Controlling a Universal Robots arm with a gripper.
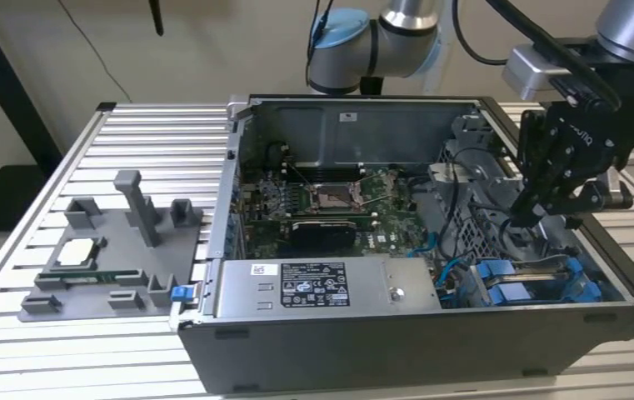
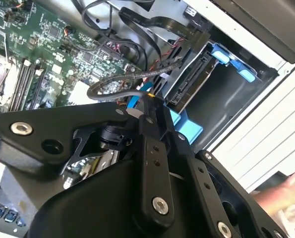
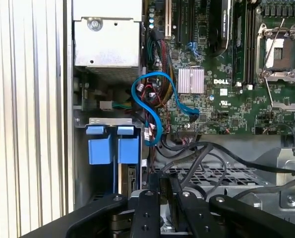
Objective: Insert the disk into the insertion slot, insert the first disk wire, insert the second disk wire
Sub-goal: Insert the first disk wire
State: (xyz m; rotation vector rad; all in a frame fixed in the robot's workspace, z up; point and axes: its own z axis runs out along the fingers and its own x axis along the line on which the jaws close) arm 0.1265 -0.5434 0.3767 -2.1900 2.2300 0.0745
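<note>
Roughly centred on the slatted metal table (image 1: 127, 125): open computer case (image 1: 406, 350), side panel off, interior exposed. Robot arm (image 1: 383, 42) comes in over the case's far edge and reaches down over its side at the exterior view's right.

Motherboard (image 1: 328, 200) covers the case floor, CPU socket bare. Grey power-supply box (image 1: 328, 287) lies along the case's near edge. Grey fixture tray (image 1: 94, 250) sits on the table beside the case, toward the table's edge at the exterior view's left, carrying small parts.

Gripper (image 1: 526, 215) hangs about level with the case's open rim, above the middle of the end at the exterior view's right. In the second wrist view the gripper (image 2: 148, 101) has its jaws drawn almost together, pinching the end of a black wire (image 2: 112, 88) that loops away over the board.

Insertion slot (image 2: 231, 101): grey sheet-metal bay in the near corner at that same end of the case, just beyond the fingertips. The disk (image 2: 192, 82) sits inside the bay in its blue carrier, connector edge facing the gripper, nothing plugged into it as far as I can see. Two blue tabs (image 3: 98, 148) stand side by side at the bay mouth. A blue cable (image 3: 154, 99) curls between bay and motherboard.
</note>
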